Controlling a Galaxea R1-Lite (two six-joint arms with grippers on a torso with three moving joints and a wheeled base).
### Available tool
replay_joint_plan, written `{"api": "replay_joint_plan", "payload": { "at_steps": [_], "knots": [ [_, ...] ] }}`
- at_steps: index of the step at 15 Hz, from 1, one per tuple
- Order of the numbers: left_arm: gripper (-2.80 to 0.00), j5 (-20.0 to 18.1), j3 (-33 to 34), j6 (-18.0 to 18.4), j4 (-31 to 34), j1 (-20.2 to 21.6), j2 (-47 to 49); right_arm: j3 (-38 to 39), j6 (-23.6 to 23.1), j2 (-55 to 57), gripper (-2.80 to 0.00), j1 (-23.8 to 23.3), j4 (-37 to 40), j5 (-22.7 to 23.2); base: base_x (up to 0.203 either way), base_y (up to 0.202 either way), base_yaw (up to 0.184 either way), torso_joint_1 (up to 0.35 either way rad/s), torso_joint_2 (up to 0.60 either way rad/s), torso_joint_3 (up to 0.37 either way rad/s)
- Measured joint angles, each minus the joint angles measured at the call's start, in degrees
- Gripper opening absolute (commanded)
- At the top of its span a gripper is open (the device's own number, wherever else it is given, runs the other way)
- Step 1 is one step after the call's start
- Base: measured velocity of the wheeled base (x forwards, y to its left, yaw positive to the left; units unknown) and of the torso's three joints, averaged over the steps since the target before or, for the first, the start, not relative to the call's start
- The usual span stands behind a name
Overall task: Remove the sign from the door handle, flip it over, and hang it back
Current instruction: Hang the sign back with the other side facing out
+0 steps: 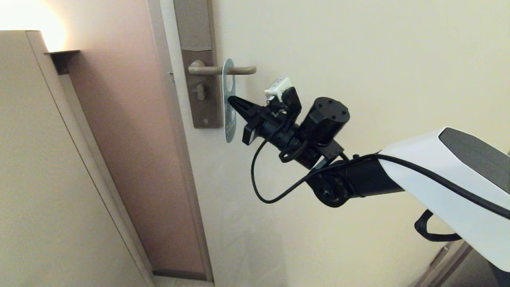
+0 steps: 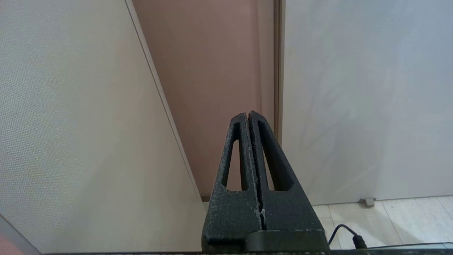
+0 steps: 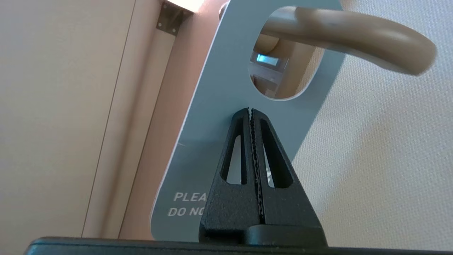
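Sign, blue side with white "PLEASE DO NOT…" lettering facing the right gripper, hangs by its hole on the door handle, edge-on to the head camera. That gripper's fingers are pressed together, holding nothing, their tips right at the sign's face just below the hole. The left gripper, also closed and empty, sits parked low near the door's foot.

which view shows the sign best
The right wrist view: the sign faces the camera, its hole around the door handle, lettering partly readable. The head view shows it edge-on; the left wrist view misses it.
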Motion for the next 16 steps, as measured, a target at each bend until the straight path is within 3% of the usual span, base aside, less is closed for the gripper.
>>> {"api": "replay_joint_plan", "payload": {
  "at_steps": [8, 16],
  "knots": [
    [-2.80, 0.00, 0.00, -0.01, 0.01, 0.00, 0.00, -3.45, -0.89, 2.50, -2.80, 2.84, -0.14, -0.12, 0.000, 0.000, 0.000, 0.000, 0.00, 0.000],
    [-2.80, 0.05, 0.00, 0.00, 0.00, 0.00, 0.00, -7.97, -1.53, 5.50, -2.80, 2.96, -0.13, -5.00, 0.000, 0.000, 0.000, 0.000, 0.00, 0.000]
  ]
}}
